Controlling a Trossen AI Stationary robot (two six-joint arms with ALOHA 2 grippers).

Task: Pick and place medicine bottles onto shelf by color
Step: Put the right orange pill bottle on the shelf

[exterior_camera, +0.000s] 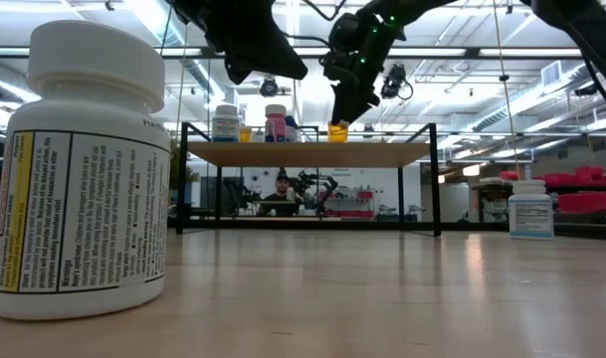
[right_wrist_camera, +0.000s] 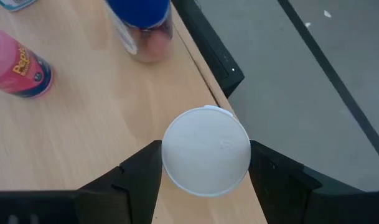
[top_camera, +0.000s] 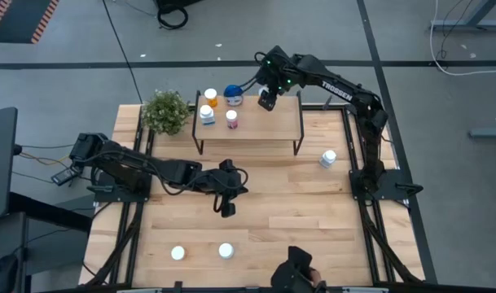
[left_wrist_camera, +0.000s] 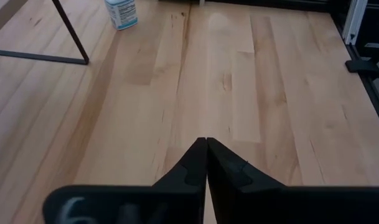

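**Medicine bottle held at the shelf's back edge by the right pincer**

Medicine bottles stand in several places. On the shelf (top_camera: 256, 130), four are grouped toward its left end in the high view: an orange bottle (top_camera: 211, 98), a blue-lidded bottle (top_camera: 233, 94), a bluish-white bottle (top_camera: 207, 114) and a pink bottle (top_camera: 231, 119). Another bluish-white bottle (top_camera: 328, 158) stands on the counter (top_camera: 313, 212) to the right of the shelf, and two white-capped bottles (top_camera: 177, 253) (top_camera: 226, 251) stand near the counter's front edge.

The right pincer (top_camera: 267, 99) is over the shelf's back edge, near the middle. From above, the arm hides most of what it holds. The right wrist view shows it: a white cap (right_wrist_camera: 206, 151) sits between the two fingers (right_wrist_camera: 136, 171), which close against its sides, at the edge of the shelf board, with the pink bottle and blue-lidded bottle near it. The low view adds the colour, a yellow-orange body (exterior_camera: 337, 131) below the pincer, at the shelf top; whether it touches the board cannot be told.

The left pincer (top_camera: 228, 195) hangs over the middle of the counter, in front of the shelf. Its wrist view shows the fingertips (left_wrist_camera: 195, 163) pressed together with nothing between them, above bare wood.

The low view shows one of the two bottles near the counter's front edge close to the camera, and a person (exterior_camera: 280, 194) seated in the room behind.
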